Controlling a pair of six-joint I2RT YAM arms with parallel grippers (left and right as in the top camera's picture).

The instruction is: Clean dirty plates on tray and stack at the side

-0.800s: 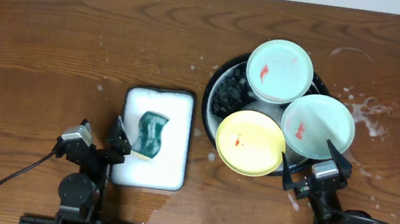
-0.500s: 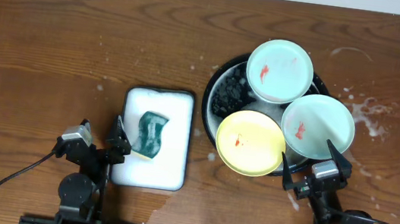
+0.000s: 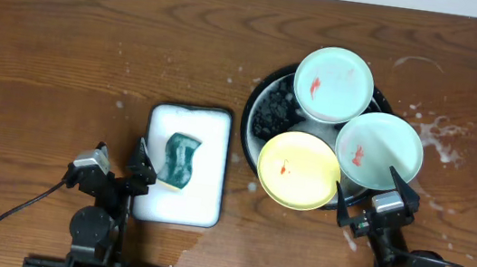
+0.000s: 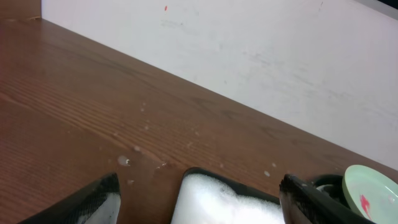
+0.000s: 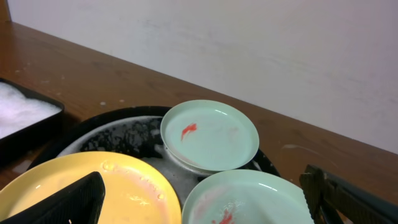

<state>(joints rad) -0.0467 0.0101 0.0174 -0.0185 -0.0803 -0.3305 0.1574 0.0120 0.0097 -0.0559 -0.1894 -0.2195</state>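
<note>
Wood table (image 3: pixel 68 40) against white wall (image 4: pixel 249 50)

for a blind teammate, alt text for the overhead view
Two mint plates and a yellow plate, all smeared red, rest on a black basin at right. To its left a white tray holds a green sponge. The left gripper and right gripper sit open at the bottom edge.

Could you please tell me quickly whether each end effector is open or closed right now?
Left end effector: open, holding nothing.
Right end effector: open, holding nothing.
</note>
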